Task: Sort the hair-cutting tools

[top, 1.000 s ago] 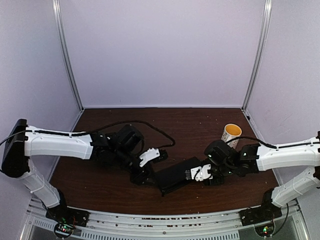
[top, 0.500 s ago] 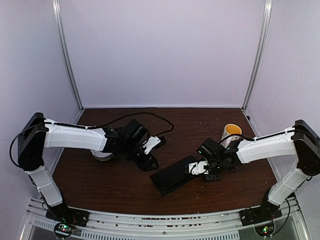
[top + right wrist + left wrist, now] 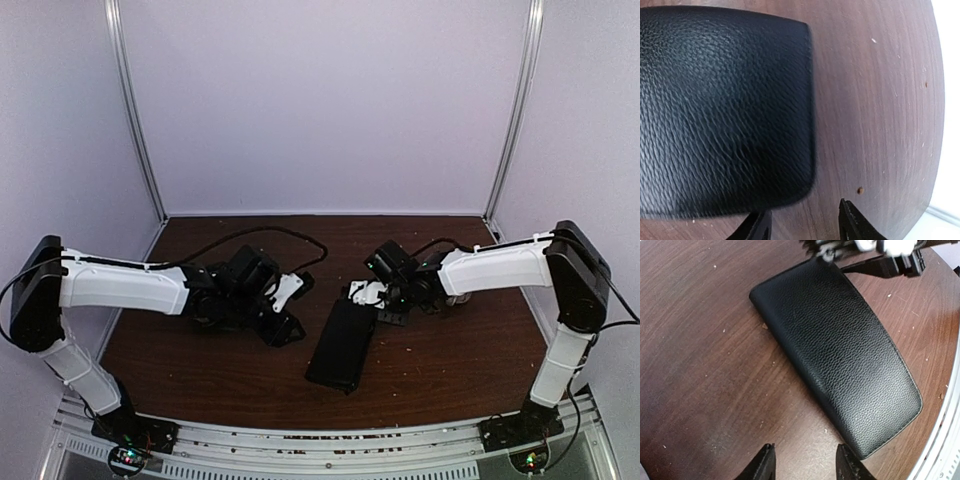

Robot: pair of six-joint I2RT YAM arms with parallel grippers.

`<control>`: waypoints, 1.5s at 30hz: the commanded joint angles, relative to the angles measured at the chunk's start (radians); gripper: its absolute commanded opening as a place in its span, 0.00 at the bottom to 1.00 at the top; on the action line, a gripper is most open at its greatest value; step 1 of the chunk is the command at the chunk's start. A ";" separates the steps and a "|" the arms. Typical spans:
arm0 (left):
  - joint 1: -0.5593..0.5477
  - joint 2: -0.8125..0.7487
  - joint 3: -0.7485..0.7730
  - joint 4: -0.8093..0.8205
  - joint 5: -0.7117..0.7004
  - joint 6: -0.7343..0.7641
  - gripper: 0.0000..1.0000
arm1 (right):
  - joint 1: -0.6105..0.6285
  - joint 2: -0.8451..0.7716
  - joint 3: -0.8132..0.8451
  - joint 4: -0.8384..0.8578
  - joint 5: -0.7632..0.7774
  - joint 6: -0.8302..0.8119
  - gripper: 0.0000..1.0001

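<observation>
Case (image 3: 341,345) has swung round beside right hand (image 3: 368,300).

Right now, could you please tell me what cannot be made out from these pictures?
Hair-cutting tools: none shows in any view; what the black case holds is hidden by its cover.
Right claw: whether it touches the case is unclear; the left wrist view's top edge cuts it off.
Left claw: in its wrist view only fingertips show above the bottom edge.
Table under the left arm: hidden in the top view.
</observation>
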 commanded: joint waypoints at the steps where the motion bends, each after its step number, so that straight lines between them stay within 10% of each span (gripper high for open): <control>1: -0.041 -0.028 -0.017 0.062 -0.031 0.014 0.44 | -0.049 -0.149 -0.074 -0.048 -0.077 0.089 0.49; 12: -0.190 0.007 -0.009 0.094 -0.118 0.299 0.46 | -0.054 -0.292 -0.180 -0.135 -0.556 0.214 0.53; 35: -0.198 -0.108 -0.176 0.125 -0.199 0.164 0.46 | 0.013 0.255 0.427 -0.333 -0.615 0.230 0.49; 45: -0.198 -0.091 -0.198 0.144 -0.187 0.235 0.47 | 0.013 -0.201 -0.063 -0.129 -0.547 0.261 0.53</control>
